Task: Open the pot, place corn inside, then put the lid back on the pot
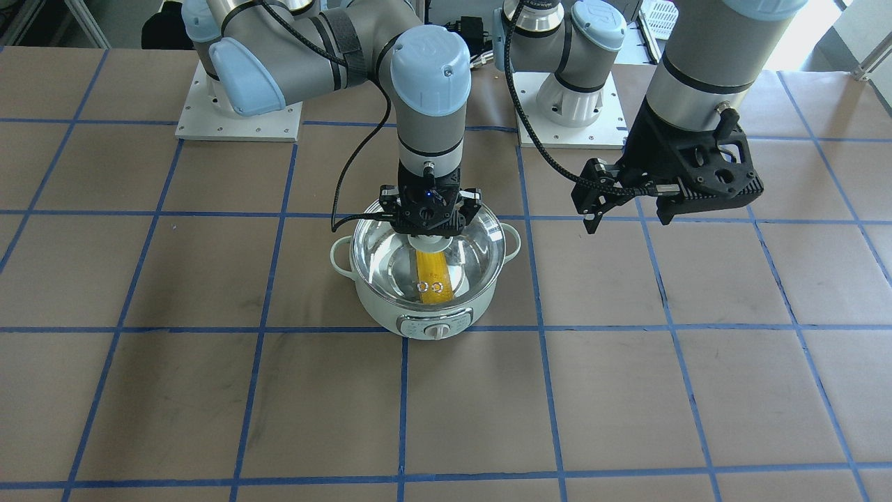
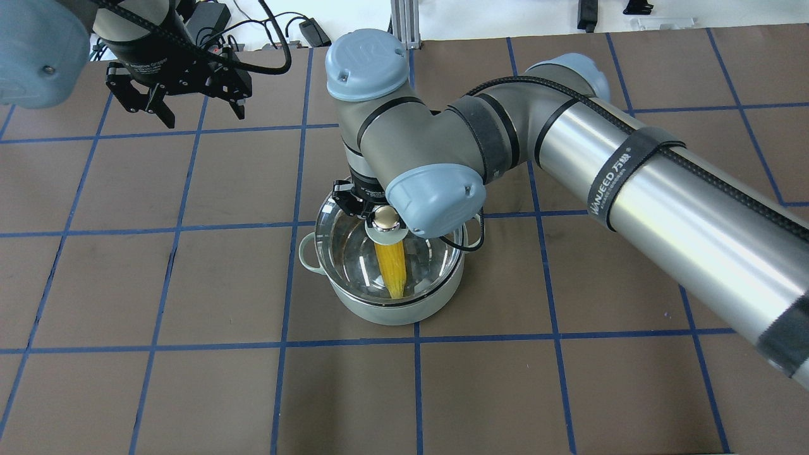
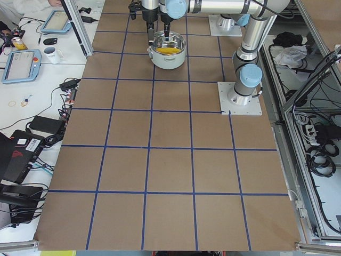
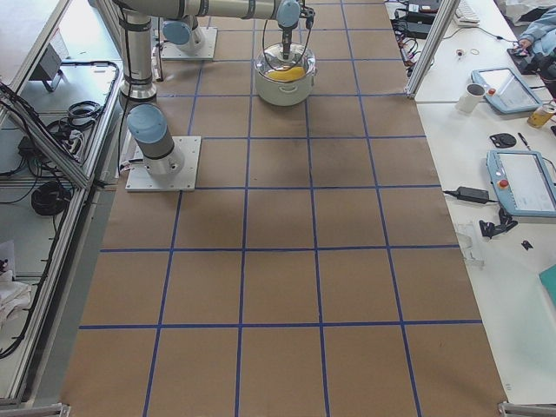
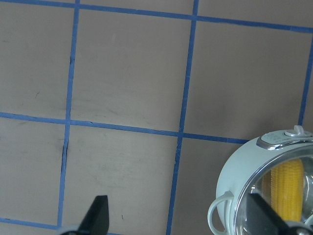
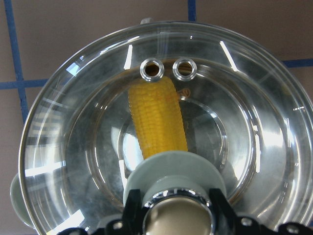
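Note:
The mint-green pot (image 1: 390, 314) stands mid-table, control dial facing away from the robot. The yellow corn (image 1: 433, 279) lies inside it, seen through the glass in the overhead view (image 2: 390, 265) and right wrist view (image 6: 156, 117). The clear lid (image 1: 481, 244) covers the pot's mouth; I cannot tell if it rests on the rim or hangs just above. My right gripper (image 1: 431, 233) is shut on the lid's shiny knob (image 6: 178, 215). My left gripper (image 1: 627, 219) is open and empty, raised off to the pot's side, fingertips (image 5: 98, 215) wide apart.
Brown table surface with a blue tape grid (image 1: 404, 411). The arms' white base plates (image 1: 240, 115) sit at the robot's side. A black cable (image 1: 348, 181) hangs from the right wrist beside the pot. Side benches hold tablets and a mug (image 3: 52, 53).

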Controlling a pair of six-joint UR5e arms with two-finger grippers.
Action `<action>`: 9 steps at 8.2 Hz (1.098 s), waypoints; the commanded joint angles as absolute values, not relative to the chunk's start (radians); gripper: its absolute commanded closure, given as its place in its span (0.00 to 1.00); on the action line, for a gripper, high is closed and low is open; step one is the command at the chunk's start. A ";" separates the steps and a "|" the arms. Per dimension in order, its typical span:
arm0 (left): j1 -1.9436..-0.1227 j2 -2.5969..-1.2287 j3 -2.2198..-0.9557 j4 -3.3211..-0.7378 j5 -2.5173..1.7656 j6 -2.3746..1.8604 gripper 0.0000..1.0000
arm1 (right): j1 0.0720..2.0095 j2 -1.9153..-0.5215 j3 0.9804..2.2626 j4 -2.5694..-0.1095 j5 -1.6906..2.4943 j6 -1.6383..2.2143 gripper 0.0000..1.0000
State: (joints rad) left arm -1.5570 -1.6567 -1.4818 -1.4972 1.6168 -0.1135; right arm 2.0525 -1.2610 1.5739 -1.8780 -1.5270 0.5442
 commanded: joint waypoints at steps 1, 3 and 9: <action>-1.557 -1.657 -1.482 -1.497 1.617 -0.114 0.00 | 2.052 -1.262 1.574 -1.867 -1.529 0.545 0.87; -1.557 -1.657 -1.482 -1.497 1.617 -0.114 0.00 | 2.052 -1.261 1.571 -1.852 -1.532 0.546 0.87; -1.557 -1.657 -1.482 -1.497 1.617 -0.114 0.00 | 2.052 -1.261 1.572 -1.853 -1.526 0.546 0.49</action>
State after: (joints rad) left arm -1.5570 -1.6567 -1.4818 -1.4972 1.6182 -0.1135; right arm 2.0524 -1.2614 1.5723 -1.8529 -1.5272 0.5437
